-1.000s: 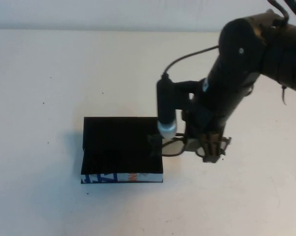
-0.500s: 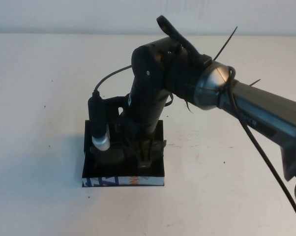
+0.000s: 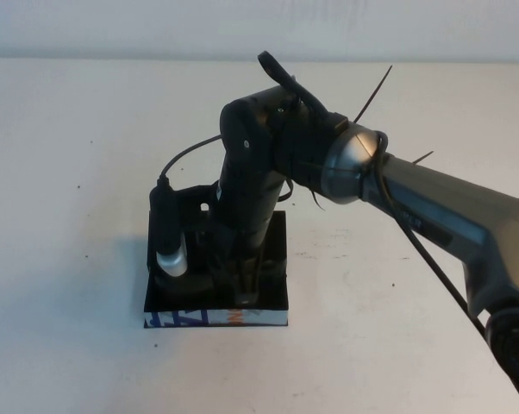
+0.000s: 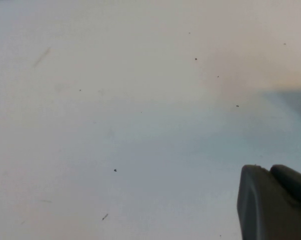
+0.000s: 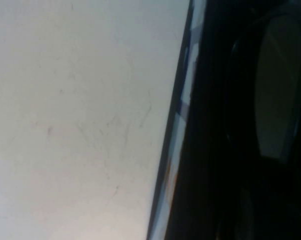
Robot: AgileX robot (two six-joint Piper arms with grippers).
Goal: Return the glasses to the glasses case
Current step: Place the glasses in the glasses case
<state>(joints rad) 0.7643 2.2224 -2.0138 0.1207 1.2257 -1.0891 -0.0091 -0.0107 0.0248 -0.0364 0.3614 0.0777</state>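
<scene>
resting in black glasses case (image 3: 275,259), dark-framed glasses (image 5: 270,90), right hand (image 3: 242,289) above, left hand (image 4: 273,202) apart

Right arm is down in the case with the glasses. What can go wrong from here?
1. The right end effector sits low inside the glasses case, near its front wall; pulling out could catch the wall and drag the case.
2. The glasses show only as one lens inside the case, so whether they lie flat is unclear.
The left end effector is parked over bare table.
</scene>
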